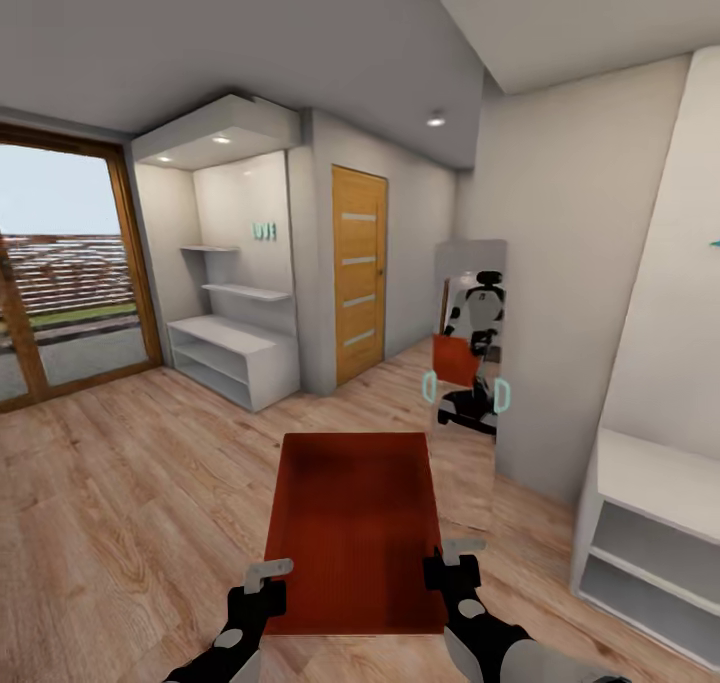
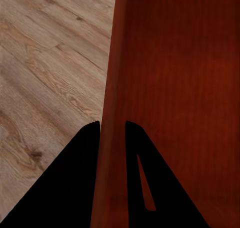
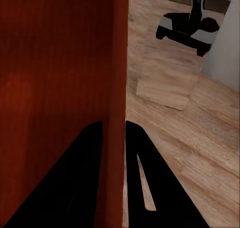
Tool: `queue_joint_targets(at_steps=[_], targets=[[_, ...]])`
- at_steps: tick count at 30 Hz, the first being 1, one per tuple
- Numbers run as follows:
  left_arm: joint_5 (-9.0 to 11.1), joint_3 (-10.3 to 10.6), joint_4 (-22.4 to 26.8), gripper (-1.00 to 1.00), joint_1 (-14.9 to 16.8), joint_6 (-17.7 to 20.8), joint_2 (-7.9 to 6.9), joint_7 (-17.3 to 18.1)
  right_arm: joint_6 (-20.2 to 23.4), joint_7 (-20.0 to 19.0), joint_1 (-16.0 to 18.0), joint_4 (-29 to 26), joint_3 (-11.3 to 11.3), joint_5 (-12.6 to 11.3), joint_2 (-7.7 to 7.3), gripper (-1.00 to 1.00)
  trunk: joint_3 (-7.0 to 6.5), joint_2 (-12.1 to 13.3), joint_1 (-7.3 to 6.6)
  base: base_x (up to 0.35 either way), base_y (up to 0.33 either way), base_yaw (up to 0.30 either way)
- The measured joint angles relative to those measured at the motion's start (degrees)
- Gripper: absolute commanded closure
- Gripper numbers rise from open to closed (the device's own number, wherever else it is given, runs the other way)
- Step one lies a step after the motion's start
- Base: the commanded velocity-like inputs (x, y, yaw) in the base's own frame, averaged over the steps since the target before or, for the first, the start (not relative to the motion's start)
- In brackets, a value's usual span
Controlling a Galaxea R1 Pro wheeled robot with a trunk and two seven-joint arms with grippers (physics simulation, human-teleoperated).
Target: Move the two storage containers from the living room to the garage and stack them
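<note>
Red-orange and open-topped, one storage container (image 1: 355,528) is carried in front of the robot, above the light wood plank floor (image 1: 130,523), held between both arms. The left hand (image 1: 268,575) pinches the container's left wall near its near corner; in the left wrist view the left hand (image 2: 112,138) has one dark finger on each side of the thin wall, closed onto it, with the container's inside (image 2: 185,87) on one side and the plank floor (image 2: 50,72) on the other. The right hand (image 1: 452,555) does the same on the right wall, and in the right wrist view the right hand (image 3: 114,135) straddles the wall of the container (image 3: 55,62), fingers pressed to both faces.

Ahead stands a wooden door (image 1: 359,285) with pale horizontal strips, set in a grey-white wall. To its left is a recessed alcove with white shelves (image 1: 232,323) and a low white cabinet. Wood-framed glass doors (image 1: 60,283) fill the far left. To the right, a tall mirror (image 1: 470,363) leans against the wall and reflects the robot holding the red-orange bin. A white shelving unit (image 1: 650,533) sits at the right edge.
</note>
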State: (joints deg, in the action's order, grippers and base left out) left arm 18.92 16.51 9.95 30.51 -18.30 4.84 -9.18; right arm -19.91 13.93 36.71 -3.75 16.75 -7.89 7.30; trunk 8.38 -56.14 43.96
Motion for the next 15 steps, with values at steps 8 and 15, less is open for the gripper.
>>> queue_joint_targets(at_steps=[8,15], targets=[[0.06,-0.01,-0.01,1.0,0.0,-0.1,0.04,-0.04,-0.01,-0.09,0.05,-0.01,0.01,0.0,-0.04,1.0,0.0,0.0,0.0,0.322,0.0,0.291],[0.04,0.0,0.0,1.0,0.0,-0.1,0.03,-0.03,-0.03,-0.03,0.02,-0.02,0.0,-0.02,-0.02,1.0,0.0,0.0,0.0,0.322,0.0,0.291]])
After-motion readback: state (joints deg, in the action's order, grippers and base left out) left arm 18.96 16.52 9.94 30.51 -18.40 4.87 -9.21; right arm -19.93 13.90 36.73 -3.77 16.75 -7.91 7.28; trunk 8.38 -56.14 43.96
